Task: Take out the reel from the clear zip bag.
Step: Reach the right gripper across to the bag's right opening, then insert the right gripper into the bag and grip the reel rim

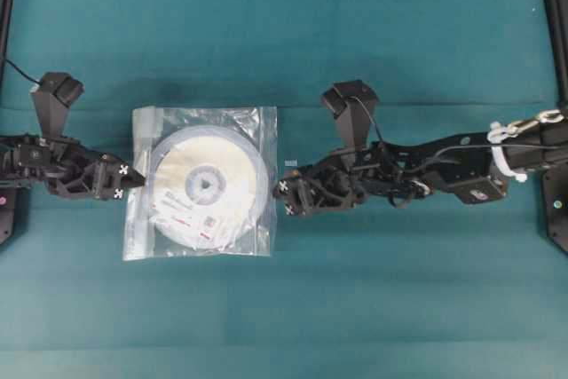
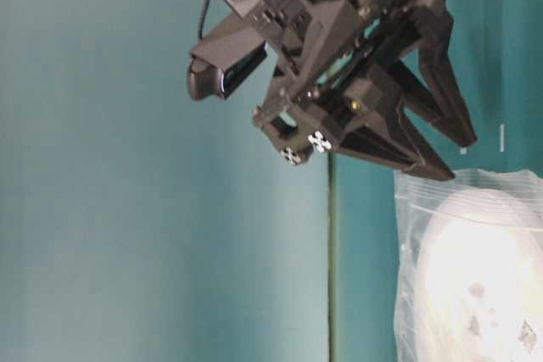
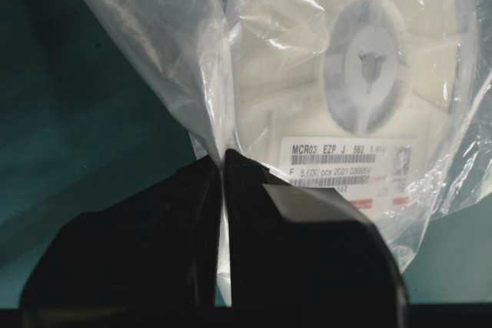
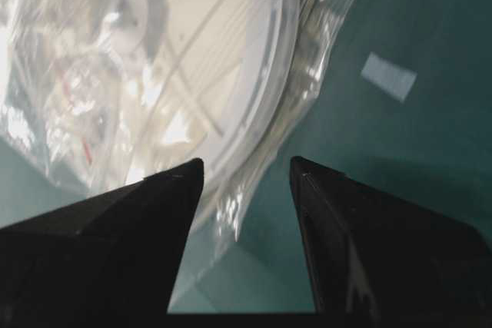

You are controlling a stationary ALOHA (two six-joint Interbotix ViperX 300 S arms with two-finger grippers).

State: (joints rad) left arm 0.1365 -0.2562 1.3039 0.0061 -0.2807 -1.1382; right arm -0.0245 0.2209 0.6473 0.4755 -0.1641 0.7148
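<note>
The clear zip bag (image 1: 202, 182) lies flat on the teal table with the reel (image 1: 209, 185) inside it, a white disc with a grey hub and a red-striped label. My left gripper (image 1: 133, 179) is shut on the bag's left edge; the left wrist view shows the film (image 3: 169, 28) pinched between the jaws (image 3: 223, 160), with the reel (image 3: 361, 67) just beyond. My right gripper (image 1: 284, 197) is open at the bag's right edge. In the right wrist view its jaws (image 4: 246, 165) straddle the bag's edge (image 4: 315, 36) and the reel's rim (image 4: 223, 59) lies near the left finger.
A small white scrap of tape (image 1: 290, 162) lies on the table just above the right gripper, and it also shows in the right wrist view (image 4: 389, 76). Black frame posts stand at the far left and right edges. The table-level view shows the bag (image 2: 475, 277) under a gripper.
</note>
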